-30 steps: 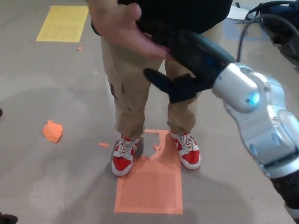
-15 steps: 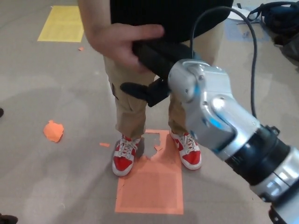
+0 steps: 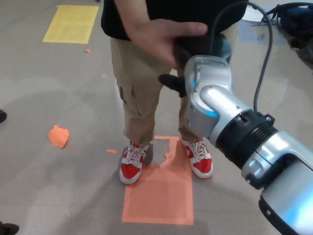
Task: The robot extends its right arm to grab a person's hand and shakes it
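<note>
A person in tan trousers (image 3: 139, 88) and a black top stands facing me. The person's hand (image 3: 159, 34) reaches in from the upper middle and wraps over my right hand (image 3: 193, 51), which is black and mostly hidden behind my silver wrist (image 3: 208, 93). The two are clasped, and my hand's black thumb (image 3: 172, 82) pokes out just below the person's palm. My right forearm (image 3: 259, 147) fills the lower right of the head view. The dark tip of my left hand shows at the lower left corner.
The person's red and white sneakers (image 3: 131, 164) rest by a torn orange sheet (image 3: 157, 191) on the grey floor. An orange scrap (image 3: 58, 136) lies at left, a yellow sheet (image 3: 73, 23) at top left. A dark bag (image 3: 293, 22) sits at top right.
The clasped hands have moved to the right and down. My wrist has turned and my forearm now comes in lower and closer to the camera. The view has shifted slightly.
</note>
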You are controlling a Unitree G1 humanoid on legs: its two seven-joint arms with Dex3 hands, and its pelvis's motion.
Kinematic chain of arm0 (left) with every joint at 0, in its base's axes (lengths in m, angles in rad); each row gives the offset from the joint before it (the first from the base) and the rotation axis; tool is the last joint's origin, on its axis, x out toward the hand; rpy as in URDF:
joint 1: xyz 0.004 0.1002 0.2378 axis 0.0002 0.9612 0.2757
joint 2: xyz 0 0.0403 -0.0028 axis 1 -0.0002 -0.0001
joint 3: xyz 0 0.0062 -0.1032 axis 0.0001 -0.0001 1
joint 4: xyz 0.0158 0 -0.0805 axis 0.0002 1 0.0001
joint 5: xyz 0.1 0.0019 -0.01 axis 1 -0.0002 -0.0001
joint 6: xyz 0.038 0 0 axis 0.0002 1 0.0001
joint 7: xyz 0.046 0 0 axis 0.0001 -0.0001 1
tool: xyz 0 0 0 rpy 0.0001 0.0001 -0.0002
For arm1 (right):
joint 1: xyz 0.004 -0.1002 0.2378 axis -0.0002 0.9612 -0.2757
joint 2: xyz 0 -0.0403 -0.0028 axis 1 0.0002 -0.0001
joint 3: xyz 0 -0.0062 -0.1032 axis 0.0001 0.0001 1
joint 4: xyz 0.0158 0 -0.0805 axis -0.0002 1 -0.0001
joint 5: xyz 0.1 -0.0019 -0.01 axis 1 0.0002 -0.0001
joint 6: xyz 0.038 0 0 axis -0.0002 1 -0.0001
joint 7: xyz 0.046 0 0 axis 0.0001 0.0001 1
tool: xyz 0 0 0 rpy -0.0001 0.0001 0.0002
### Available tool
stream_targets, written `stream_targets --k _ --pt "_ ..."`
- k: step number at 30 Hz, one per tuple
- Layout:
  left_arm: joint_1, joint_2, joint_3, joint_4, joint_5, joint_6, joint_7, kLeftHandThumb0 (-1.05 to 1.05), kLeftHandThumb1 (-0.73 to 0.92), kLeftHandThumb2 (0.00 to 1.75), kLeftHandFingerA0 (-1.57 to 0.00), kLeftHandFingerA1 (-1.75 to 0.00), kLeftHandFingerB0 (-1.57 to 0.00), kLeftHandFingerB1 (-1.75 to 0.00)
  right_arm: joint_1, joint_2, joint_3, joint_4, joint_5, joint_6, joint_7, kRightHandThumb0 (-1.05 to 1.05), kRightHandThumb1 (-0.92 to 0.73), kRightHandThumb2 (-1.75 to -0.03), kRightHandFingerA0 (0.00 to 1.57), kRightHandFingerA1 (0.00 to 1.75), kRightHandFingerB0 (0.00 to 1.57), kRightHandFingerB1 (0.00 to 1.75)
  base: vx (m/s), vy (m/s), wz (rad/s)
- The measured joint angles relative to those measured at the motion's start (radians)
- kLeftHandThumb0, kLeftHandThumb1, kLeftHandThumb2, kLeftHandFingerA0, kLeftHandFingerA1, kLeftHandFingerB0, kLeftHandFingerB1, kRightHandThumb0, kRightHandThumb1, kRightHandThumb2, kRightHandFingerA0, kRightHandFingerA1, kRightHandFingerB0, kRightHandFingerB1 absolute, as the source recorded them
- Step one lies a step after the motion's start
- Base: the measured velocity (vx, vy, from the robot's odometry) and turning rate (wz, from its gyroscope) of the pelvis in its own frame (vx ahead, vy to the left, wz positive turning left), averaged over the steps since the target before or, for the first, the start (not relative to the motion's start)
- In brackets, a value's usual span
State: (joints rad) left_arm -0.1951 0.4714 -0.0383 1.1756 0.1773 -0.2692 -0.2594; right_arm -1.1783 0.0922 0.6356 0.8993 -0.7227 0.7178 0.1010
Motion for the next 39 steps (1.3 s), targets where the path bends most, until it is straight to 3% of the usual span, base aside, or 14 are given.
stream_targets --k 3,5,6,8,9,12,14,15,20,28,31,32,36,39 --pt "-0.001 0.000 -0.002 0.008 0.001 0.000 0.000 -0.49 0.84 0.65 -0.34 -0.38 -0.23 -0.31 -0.025 0.012 -0.054 0.103 0.013 -0.037 -0.056 -0.86 -0.56 -0.98 0.01 0.26 0.00 0.15 0.00 0.000 0.00" --pt "-0.002 0.000 -0.002 0.008 0.001 0.000 0.000 -0.50 0.84 0.65 -0.34 -0.37 -0.23 -0.31 -0.032 0.016 -0.079 0.147 0.021 -0.065 -0.087 -0.87 -0.73 -0.63 0.03 0.28 0.00 0.18 0.00 0.000 0.00" --pt "-0.002 0.000 -0.003 0.008 0.001 0.000 0.000 -0.50 0.84 0.65 -0.35 -0.38 -0.23 -0.32 -0.036 0.019 -0.097 0.174 0.026 -0.087 -0.109 -0.83 -0.57 -0.98 0.00 0.29 0.00 0.17 0.00 0.000 0.00" --pt "-0.002 0.002 -0.006 0.007 0.002 -0.004 0.000 -0.50 0.85 0.65 -0.35 -0.37 -0.24 -0.32 -0.044 0.020 -0.122 0.219 0.033 -0.127 -0.148 -0.83 -0.57 -0.97 0.02 0.31 0.01 0.18 0.00 0.000 0.00" --pt "-0.002 0.003 -0.008 0.007 0.002 -0.006 0.000 -0.50 0.84 0.65 -0.35 -0.38 -0.24 -0.32 -0.046 0.020 -0.130 0.231 0.036 -0.140 -0.160 -0.83 -0.73 -0.60 0.10 0.31 0.04 0.23 0.00 0.000 0.00" --pt "-0.002 0.005 -0.012 0.006 0.004 -0.011 0.000 -0.50 0.84 0.65 -0.35 -0.38 -0.23 -0.32 -0.048 0.019 -0.148 0.273 0.043 -0.191 -0.212 -0.87 -0.60 -0.96 0.06 0.43 0.11 0.30 0.00 0.000 0.00" --pt "-0.002 0.005 -0.012 0.006 0.004 -0.011 0.000 -0.50 0.84 0.64 -0.37 -0.38 -0.25 -0.32 -0.047 0.017 -0.153 0.290 0.044 -0.219 -0.239 -0.75 -0.61 -0.87 0.30 0.47 0.21 0.44 0.00 0.000 0.00" --pt "-0.002 0.005 -0.012 0.006 0.004 -0.011 0.000 -0.50 0.84 0.64 -0.38 -0.39 -0.25 -0.32 -0.046 0.013 -0.155 0.295 0.046 -0.237 -0.254 -0.56 -0.72 -0.62 0.99 0.57 0.70 0.51 0.00 0.000 0.00" --pt "-0.002 0.005 -0.015 0.006 0.004 -0.011 0.000 -0.50 0.85 0.65 -0.37 -0.38 -0.25 -0.32 -0.026 -0.018 -0.172 0.290 0.052 -0.347 -0.333 -0.39 -0.82 -0.67 0.73 0.49 0.57 0.43 0.00 0.000 0.00" --pt "-0.002 0.005 -0.016 0.008 0.004 -0.011 0.000 -0.50 0.85 0.65 -0.37 -0.38 -0.25 -0.32 0.047 -0.046 -0.233 0.231 0.078 -0.507 -0.433 -0.40 -0.82 -0.66 0.78 0.55 0.64 0.50 0.00 0.000 0.00" --pt "0.000 0.005 -0.015 0.007 0.004 -0.011 0.000 -0.49 0.85 0.65 -0.39 -0.39 -0.26 -0.32 0.077 -0.064 -0.239 0.163 0.081 -0.536 -0.454 -0.43 -0.83 -0.64 0.90 0.86 0.74 0.60 0.00 0.000 0.00" --pt "0.000 0.005 -0.015 0.007 0.004 -0.011 0.000 -0.49 0.85 0.64 -0.40 -0.39 -0.27 -0.32 0.092 -0.070 -0.243 0.121 0.082 -0.540 -0.456 -0.42 -0.68 -1.04 0.83 0.79 0.66 0.70 0.00 0.000 0.00" --pt "0.000 0.005 -0.015 0.006 0.004 -0.011 0.000 -0.48 0.84 0.64 -0.41 -0.40 -0.28 -0.33 0.128 -0.089 -0.254 -0.039 0.080 -0.542 -0.457 -0.41 -0.68 -1.05 0.81 0.84 0.63 0.70 0.00 0.000 0.00" --pt "0.000 0.004 -0.015 0.005 0.004 -0.011 0.000 -0.47 0.84 0.65 -0.39 -0.39 -0.28 -0.34 0.143 -0.097 -0.262 -0.169 0.077 -0.539 -0.454 -0.45 -0.85 -0.65 0.86 0.96 0.69 0.58 0.00 0.000 0.00"
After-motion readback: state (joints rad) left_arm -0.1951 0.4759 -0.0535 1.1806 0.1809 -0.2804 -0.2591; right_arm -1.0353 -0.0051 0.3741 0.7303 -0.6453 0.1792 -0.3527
